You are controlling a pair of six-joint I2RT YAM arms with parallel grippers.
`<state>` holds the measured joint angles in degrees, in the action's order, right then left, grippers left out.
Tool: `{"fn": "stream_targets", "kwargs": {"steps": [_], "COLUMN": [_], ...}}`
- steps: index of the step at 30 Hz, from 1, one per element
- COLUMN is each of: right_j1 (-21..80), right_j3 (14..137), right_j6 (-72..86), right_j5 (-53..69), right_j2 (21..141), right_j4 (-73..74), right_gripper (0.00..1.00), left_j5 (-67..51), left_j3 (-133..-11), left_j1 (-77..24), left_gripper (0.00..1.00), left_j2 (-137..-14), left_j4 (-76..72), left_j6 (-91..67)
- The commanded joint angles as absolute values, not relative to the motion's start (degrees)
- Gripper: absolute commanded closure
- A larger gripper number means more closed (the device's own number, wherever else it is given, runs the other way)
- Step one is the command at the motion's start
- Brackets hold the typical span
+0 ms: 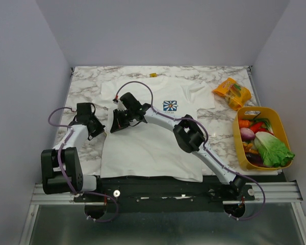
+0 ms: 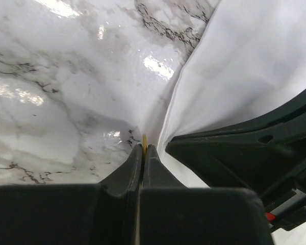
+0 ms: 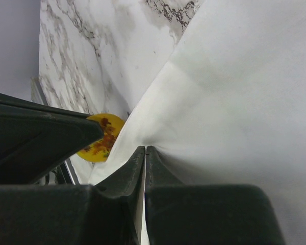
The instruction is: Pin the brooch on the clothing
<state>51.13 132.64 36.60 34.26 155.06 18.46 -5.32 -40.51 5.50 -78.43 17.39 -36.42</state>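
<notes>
The brooch (image 3: 101, 139) is a small, thin yellow disc with an orange-red flower pattern on its face. It looks hard, light and glossy, so I judge it likely to slip or twist if it is pinched anywhere but flat across its faces. The left gripper (image 2: 144, 148) has its jaws fully together on it. In the left wrist view only a yellow sliver (image 2: 144, 139) shows at the tips, edge-on, just off the T-shirt's (image 1: 148, 148) side hem over the bare marble. Its pin or clasp cannot be seen.

The T-shirt is soft white cotton that lies flat on the table (image 1: 84, 94), with a blue, white and yellow flower emblem (image 1: 169, 105) on the chest. It is limp and will drape and bunch. It needs a pinch at the hem to give the pin a taut double layer. The right gripper (image 3: 145, 150) does this, with its jaws closed on a fold of the same side hem, which it draws up into a smooth tented ridge. The brooch sits just beside that ridge, close to touching.

An orange snack packet (image 1: 232, 92) and a yellow basket (image 1: 255, 109) of toy vegetables lie close to the T-shirt, beyond its other sleeve.
</notes>
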Motion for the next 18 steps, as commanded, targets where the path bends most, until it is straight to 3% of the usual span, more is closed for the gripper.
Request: {"fn": "stream_targets", "kwargs": {"steps": [1, 6, 9, 11, 16, 18], "right_j1": [52.47, 52.38, 51.86, 50.11, 42.9, 38.95], "right_j3": [132.36, 130.79, 124.91, 116.86, 97.51, 92.05], "right_j6": [35.51, 33.58, 31.38, 30.42, 30.5, 29.8], "right_j5": [34.8, 37.18, 36.04, 35.77, 39.46, 40.51], "right_j2": [157.94, 154.79, 148.31, 143.64, 127.05, 122.1], "right_j4": [18.81, 17.41, 16.01, 14.07, 4.41, 2.3], "right_gripper": [0.85, 0.77, 0.67, 0.56, 0.4, 0.35], "left_j5": [5.7, 11.94, 9.5, 5.29, -4.46, -13.33], "left_j3": [-44.64, -46.84, -47.63, -47.81, -47.99, -47.99], "left_j1": [5.1, 3.26, 2.11, 1.5, 0.18, 0.09], "left_gripper": [1.0, 1.0, 1.0, 1.0, 1.0, 1.0], "left_j2": [-74.71, -69.01, -66.11, -64.87, -62.84, -63.54], "left_j4": [24.16, 26.8, 25.32, 23.74, 19.52, 15.14], "left_j6": [-36.56, -36.83, -35.42, -34.9, -34.28, -34.36]}}
